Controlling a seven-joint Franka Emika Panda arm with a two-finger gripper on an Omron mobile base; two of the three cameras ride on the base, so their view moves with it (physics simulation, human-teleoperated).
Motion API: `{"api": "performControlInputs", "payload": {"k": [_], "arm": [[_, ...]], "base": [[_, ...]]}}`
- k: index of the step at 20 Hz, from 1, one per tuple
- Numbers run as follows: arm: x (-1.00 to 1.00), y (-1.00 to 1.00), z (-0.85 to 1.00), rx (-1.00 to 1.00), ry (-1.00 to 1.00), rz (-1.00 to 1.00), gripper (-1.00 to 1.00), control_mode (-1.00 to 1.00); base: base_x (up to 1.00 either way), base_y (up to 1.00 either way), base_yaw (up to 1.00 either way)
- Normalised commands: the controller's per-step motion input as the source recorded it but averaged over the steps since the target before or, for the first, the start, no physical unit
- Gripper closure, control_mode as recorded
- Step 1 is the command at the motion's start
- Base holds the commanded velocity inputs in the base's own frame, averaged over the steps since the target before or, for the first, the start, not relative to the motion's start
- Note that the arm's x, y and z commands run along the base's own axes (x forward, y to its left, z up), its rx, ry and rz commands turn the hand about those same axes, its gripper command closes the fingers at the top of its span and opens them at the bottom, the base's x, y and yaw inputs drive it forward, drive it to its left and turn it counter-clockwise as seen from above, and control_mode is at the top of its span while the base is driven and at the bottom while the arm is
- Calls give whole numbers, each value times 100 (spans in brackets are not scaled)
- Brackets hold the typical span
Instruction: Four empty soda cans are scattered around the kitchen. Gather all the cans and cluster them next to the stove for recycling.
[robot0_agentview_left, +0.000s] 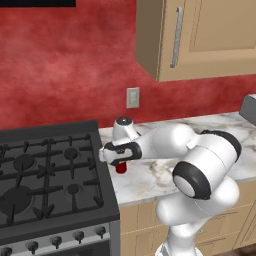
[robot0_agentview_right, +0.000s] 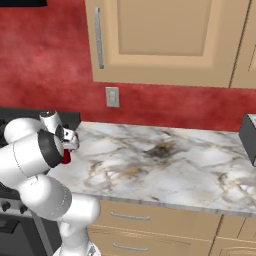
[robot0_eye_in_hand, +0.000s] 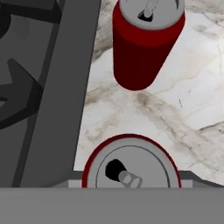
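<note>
Gripping a red cylindrical soda can (robot0_eye_in_hand: 130, 165) with silver top, the tool (robot0_agentview_left: 120, 161) stands closed on it above the veined marble worktop (robot0_eye_in_hand: 183, 109), beside the black cast-grate stove (robot0_agentview_left: 50, 175); a second red can (robot0_eye_in_hand: 146, 43) stands near.

No readable text, label, brand or number shows on any surface here.

Stove (robot0_eye_in_hand: 65, 87) edge and second can (robot0_eye_in_hand: 142, 48) crowd counter (robot0_eye_in_hand: 192, 113).

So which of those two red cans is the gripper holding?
The red can at the hand view's bottom edge, between the fingers; the other red can stands apart on the counter.
</note>
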Motion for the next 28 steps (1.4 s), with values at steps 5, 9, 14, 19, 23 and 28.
{"api": "performControlInputs", "payload": {"k": [5, 9, 14, 19, 23, 28], "arm": [[0, 14, -7, -3, 0, 0, -100, -100], [-17, 0, -1, 0, 0, 0, -100, -100], [-28, -1, 0, 0, 0, 0, -100, -100], [-31, -11, 0, 0, -4, 0, -100, -100], [-30, -39, 0, 0, -7, 0, -100, -100], [-12, -62, 0, 2, -10, 0, -100, -100]], "base": [[0, 0, 0], [0, 0, 0], [0, 0, 0], [0, 0, 0], [0, 0, 0], [0, 0, 0]]}}
